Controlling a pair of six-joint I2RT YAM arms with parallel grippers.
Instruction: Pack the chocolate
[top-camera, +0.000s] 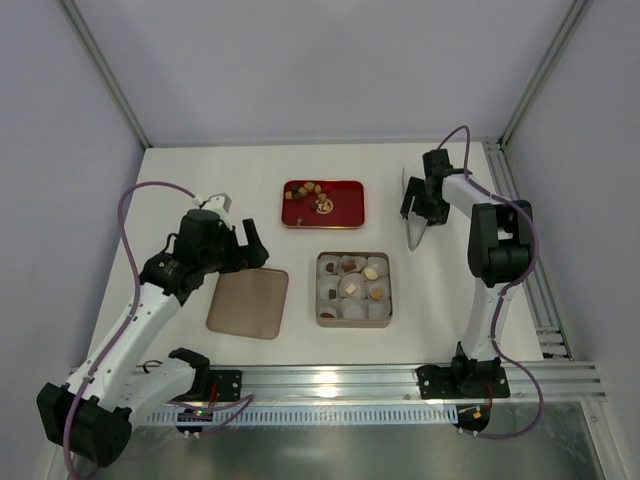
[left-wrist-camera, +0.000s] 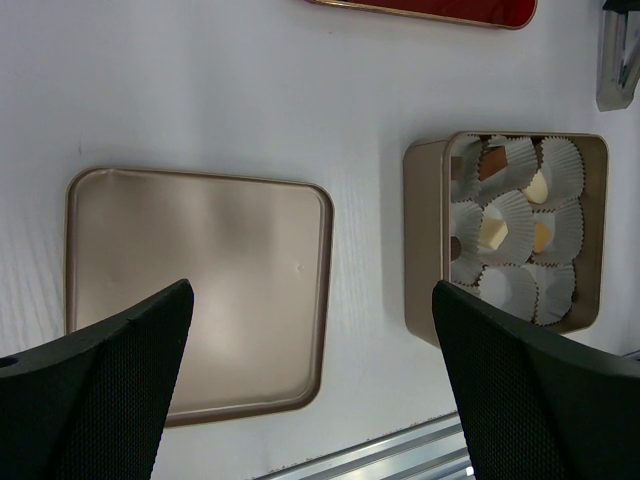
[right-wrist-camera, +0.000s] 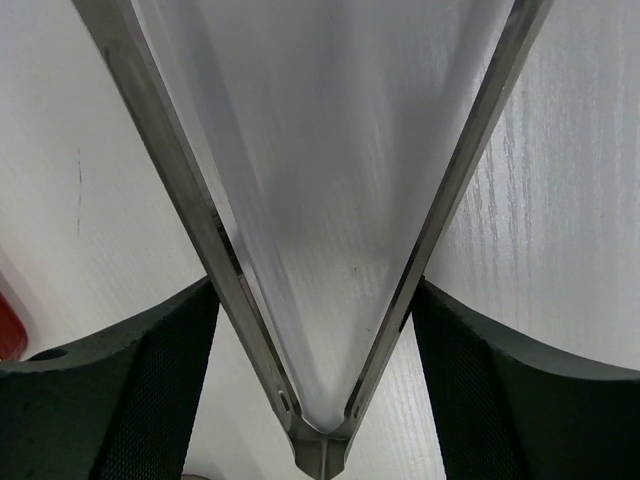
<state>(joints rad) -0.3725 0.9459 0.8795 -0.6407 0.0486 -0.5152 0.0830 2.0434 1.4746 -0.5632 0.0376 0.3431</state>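
Hovering well above the white table (top-camera: 200, 180), the left end effector (top-camera: 248, 250) has its two fingers spread wide and nothing between them. In its wrist view the flat gold lid (left-wrist-camera: 200, 290) lies under the left finger, and the gold box (left-wrist-camera: 425, 240) sits apart from the lid on the right. The chocolate (top-camera: 310, 192) is split between two places. A small heap of brown, tan and gold pieces sits at the far side of the red tray (top-camera: 350, 212), which lies beyond the box. Several more pieces rest inside the box, each in one of the white paper cups (top-camera: 350, 287) that fill it, while some cups look empty. Off to the right, well clear of tray and box, the right end effector (top-camera: 418, 208) is opening around a pair of metal tongs (top-camera: 415, 230). Its wrist view shows a dark finger (right-wrist-camera: 150, 380) beside each arm near the joined end. The two arms spread apart toward their tips, which fall outside that view.
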